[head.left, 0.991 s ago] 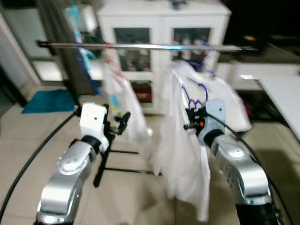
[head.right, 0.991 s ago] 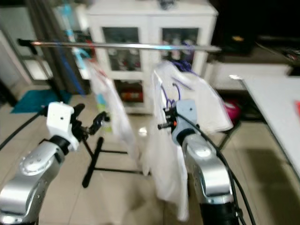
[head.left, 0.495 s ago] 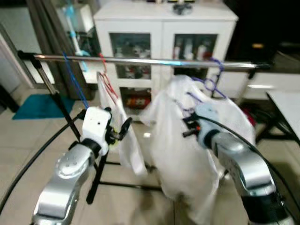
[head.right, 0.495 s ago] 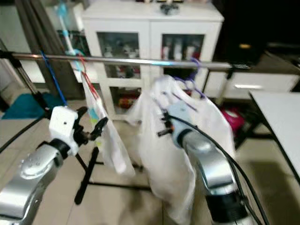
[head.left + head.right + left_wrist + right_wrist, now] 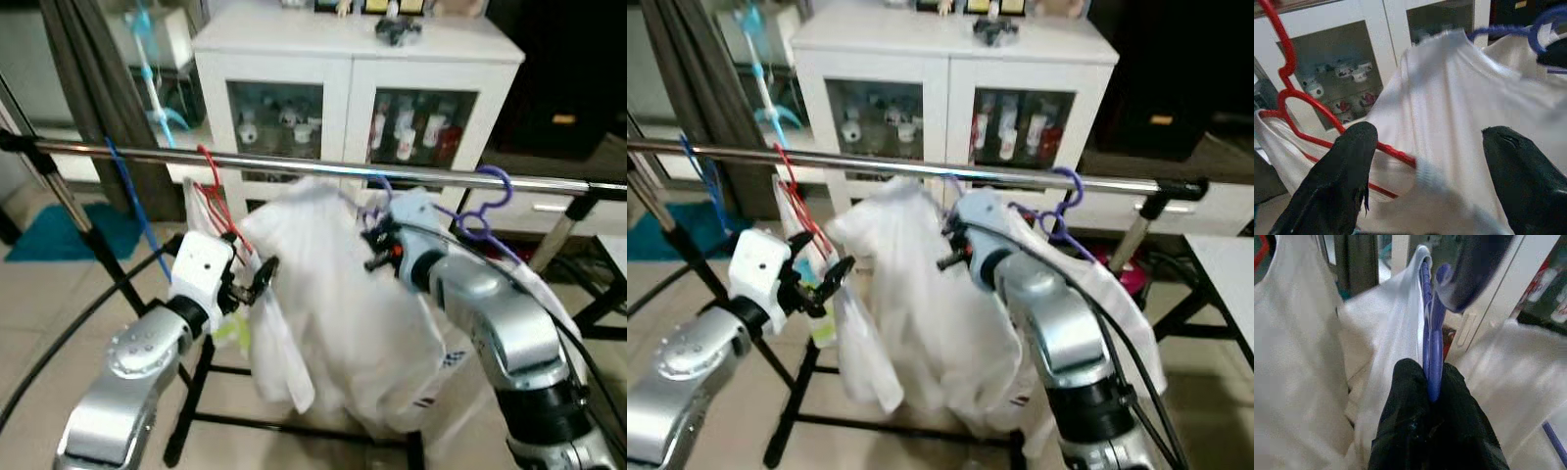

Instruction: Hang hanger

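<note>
A metal rail [image 5: 294,164] runs across in front of me. My right gripper [image 5: 375,242] is shut on a purple hanger [image 5: 1431,333] carrying a white shirt [image 5: 333,294]. The hanger's hook [image 5: 376,189] sits just below the rail. In the right wrist view the black fingers [image 5: 1405,396] pinch the purple wire. A second purple hanger [image 5: 487,201] hooks over the rail further right. My left gripper [image 5: 257,279] stands open beside a red hanger [image 5: 214,193] that holds another white garment [image 5: 1283,147]; nothing is between its fingers [image 5: 1347,181].
A white cabinet with glass doors [image 5: 353,88] stands behind the rail. A blue hanger [image 5: 127,201] hangs at the rail's left end. The rack's black legs [image 5: 191,401] spread on the tiled floor. A teal mat [image 5: 49,230] lies at the left, next to a dark curtain [image 5: 88,69].
The view has shifted, with the rack now closer. My right gripper has lifted the purple hanger and shirt up to just under the rail. The left gripper stays open by the red hanger.
</note>
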`<state>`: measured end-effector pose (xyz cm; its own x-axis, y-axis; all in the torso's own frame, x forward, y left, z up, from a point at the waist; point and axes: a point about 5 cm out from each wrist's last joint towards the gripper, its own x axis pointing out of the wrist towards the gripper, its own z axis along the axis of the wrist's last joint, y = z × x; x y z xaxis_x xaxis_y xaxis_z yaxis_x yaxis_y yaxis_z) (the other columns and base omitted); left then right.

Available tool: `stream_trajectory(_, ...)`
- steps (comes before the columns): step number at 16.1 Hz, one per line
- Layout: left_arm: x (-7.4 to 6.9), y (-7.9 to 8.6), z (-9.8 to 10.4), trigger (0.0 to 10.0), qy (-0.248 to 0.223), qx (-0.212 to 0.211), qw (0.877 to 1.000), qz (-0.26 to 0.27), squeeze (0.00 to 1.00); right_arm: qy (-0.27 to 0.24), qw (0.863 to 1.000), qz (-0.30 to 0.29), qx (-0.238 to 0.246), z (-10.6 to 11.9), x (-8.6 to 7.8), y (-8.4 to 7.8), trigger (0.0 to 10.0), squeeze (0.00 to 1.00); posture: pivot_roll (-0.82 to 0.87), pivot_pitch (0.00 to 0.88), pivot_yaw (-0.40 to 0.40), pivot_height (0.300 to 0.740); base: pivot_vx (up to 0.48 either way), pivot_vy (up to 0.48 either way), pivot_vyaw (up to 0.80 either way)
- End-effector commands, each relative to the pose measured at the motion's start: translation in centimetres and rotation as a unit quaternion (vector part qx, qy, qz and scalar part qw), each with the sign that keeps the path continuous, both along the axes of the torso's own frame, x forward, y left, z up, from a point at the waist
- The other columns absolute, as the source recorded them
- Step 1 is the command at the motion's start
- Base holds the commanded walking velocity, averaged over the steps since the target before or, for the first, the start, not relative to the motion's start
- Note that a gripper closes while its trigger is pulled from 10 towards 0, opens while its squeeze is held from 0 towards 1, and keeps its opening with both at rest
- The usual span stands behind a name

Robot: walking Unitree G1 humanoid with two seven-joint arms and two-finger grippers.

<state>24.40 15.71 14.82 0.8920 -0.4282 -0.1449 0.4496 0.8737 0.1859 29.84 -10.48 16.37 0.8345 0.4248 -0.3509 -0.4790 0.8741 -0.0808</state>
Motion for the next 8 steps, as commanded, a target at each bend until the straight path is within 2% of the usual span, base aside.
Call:
stream_trajectory(1, -0.3, 0.0, 0.4, 10.0, -0.008, -0.004, 1.000, -0.018, 0.00, -0.025, 0.999, 0.001, 0.021, 1.5, 0.3, 0.4, 10.0, 0.00, -0.10, 0.000, 0.015, 0.740, 0.000, 0.000, 0.00)
stream_trajectory(3, -0.4, -0.2, 0.6, 10.0, -0.011, -0.005, 0.999, -0.037, 0.00, -0.032, 0.999, -0.002, 0.025, 1.9, 0.5, 0.3, 10.0, 0.00, -0.10, 0.000, 0.019, 0.740, 0.000, 0.000, 0.00)
stream_trajectory(4, -0.5, -0.5, 0.8, 10.0, -0.012, -0.014, 0.998, -0.063, 0.00, -0.032, 0.998, -0.018, 0.056, 2.3, 1.2, 0.2, 10.0, 0.00, -0.10, 0.000, 0.025, 0.740, 0.000, 0.000, 0.00)
stream_trajectory(5, -0.5, -0.6, 0.9, 10.0, -0.011, -0.017, 0.997, -0.073, 0.00, -0.030, 0.997, -0.024, 0.066, 2.4, 1.5, 0.2, 10.0, 0.00, -0.11, 0.000, 0.030, 0.740, 0.000, 0.000, 0.00)
stream_trajectory(8, -0.9, -1.1, 1.5, 10.0, 0.006, -0.042, 0.989, -0.143, 0.00, -0.010, 0.997, -0.062, 0.047, 2.1, 4.2, -0.7, 10.0, 0.00, -0.11, 0.000, 0.040, 0.740, 0.000, 0.000, 0.00)
